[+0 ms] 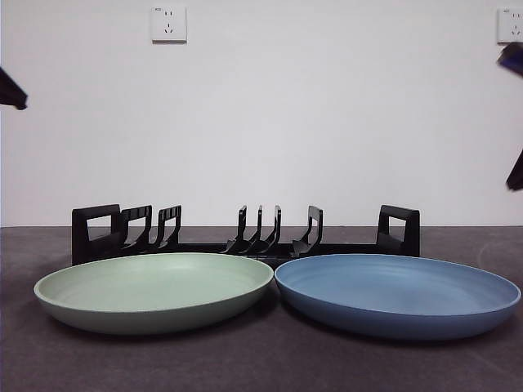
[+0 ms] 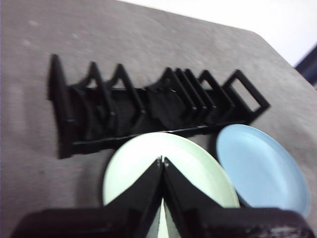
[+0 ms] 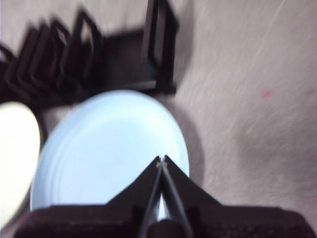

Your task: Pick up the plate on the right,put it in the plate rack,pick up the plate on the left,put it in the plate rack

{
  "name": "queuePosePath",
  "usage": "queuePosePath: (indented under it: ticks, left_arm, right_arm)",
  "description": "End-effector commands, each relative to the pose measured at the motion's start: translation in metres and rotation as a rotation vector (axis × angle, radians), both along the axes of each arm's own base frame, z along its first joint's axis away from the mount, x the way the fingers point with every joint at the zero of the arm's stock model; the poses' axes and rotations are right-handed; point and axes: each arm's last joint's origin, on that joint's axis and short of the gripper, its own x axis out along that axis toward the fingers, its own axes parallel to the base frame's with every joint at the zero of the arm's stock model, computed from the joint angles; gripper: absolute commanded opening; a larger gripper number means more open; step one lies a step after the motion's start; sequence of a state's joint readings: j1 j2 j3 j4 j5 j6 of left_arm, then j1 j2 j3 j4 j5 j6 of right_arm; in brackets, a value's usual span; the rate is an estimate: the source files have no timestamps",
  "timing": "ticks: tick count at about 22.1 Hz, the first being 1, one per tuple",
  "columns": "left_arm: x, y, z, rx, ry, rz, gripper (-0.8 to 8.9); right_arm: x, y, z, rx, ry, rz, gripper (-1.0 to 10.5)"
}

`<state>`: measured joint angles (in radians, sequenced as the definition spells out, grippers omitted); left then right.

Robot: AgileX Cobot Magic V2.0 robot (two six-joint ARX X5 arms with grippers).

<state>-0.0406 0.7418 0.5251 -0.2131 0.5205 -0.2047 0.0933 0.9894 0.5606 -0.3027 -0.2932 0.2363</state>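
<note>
A blue plate lies flat on the right of the dark table, and a green plate lies on the left, their rims nearly touching. Behind both stands the black plate rack, nothing in its prongs. My left gripper hangs shut high above the green plate, holding nothing. My right gripper is also shut and hovers above the blue plate near its rim. In the front view the arms show only as dark tips at the top left corner and right edge.
A white wall with two sockets stands behind the table. Bare grey tabletop stretches to the right of the blue plate and rack, with a small red mark on it.
</note>
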Motion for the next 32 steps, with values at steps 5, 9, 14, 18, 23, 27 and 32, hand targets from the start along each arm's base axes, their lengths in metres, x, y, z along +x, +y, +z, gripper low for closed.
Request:
queuePosePath:
  ticks: [5, 9, 14, 18, 23, 27, 32]
  left_arm:
    - [0.01, -0.011, 0.013, -0.022, 0.026, -0.083, 2.87]
    - [0.011, -0.024, 0.026, -0.018, 0.011, -0.152, 2.87]
    - [0.016, -0.04, 0.031, 0.0, 0.014, -0.208, 2.87]
    - [0.018, -0.053, 0.025, 0.03, 0.043, -0.236, 2.86]
    - [0.02, -0.064, 0.018, 0.052, 0.073, -0.27, 2.86]
    - [0.019, -0.069, 0.018, 0.066, 0.06, -0.29, 2.86]
    - [0.014, -0.077, 0.018, 0.096, 0.034, -0.341, 2.87]
  right_arm:
    - [0.03, 0.004, -0.008, -0.049, 0.168, 0.071, 2.5]
    - [0.041, 0.005, -0.016, -0.064, 0.216, 0.086, 2.5]
    - [0.048, 0.005, -0.035, -0.07, 0.302, 0.09, 2.5]
    - [0.053, 0.006, -0.05, -0.081, 0.356, 0.103, 1.8]
    - [0.058, 0.006, -0.062, -0.082, 0.395, 0.104, 1.8]
    - [0.058, 0.006, -0.064, -0.083, 0.405, 0.104, -0.1]
    - [0.056, 0.006, -0.057, -0.064, 0.406, 0.069, -0.1]
